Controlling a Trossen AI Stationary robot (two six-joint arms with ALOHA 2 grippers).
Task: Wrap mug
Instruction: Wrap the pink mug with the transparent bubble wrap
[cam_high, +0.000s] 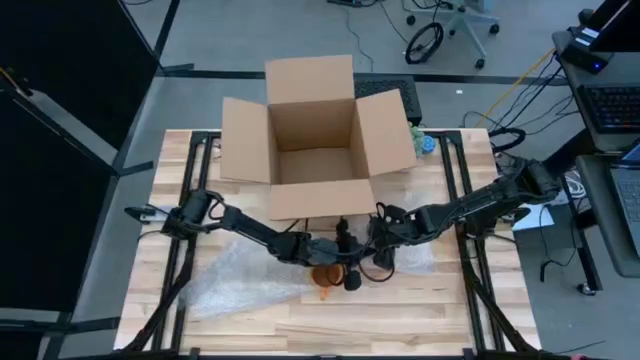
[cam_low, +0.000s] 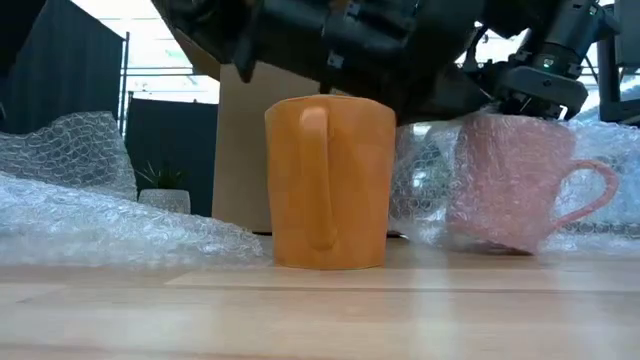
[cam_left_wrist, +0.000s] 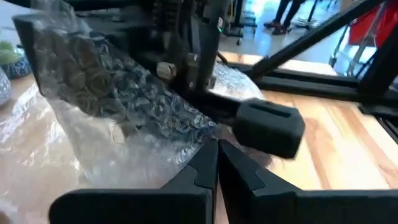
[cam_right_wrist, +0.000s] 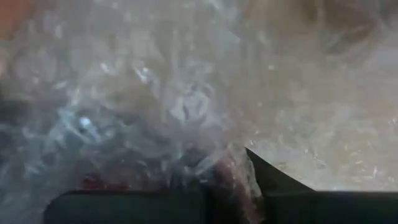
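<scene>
While overhead hides it, low view shows pink mug (cam_low: 510, 180).

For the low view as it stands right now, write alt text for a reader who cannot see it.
An orange mug stands upright on the wooden table, handle facing the camera, with dark robot arms close above it. Beside it, a pink mug sits partly covered in bubble wrap. More wrap lies at the other side, with a cardboard box behind.
</scene>
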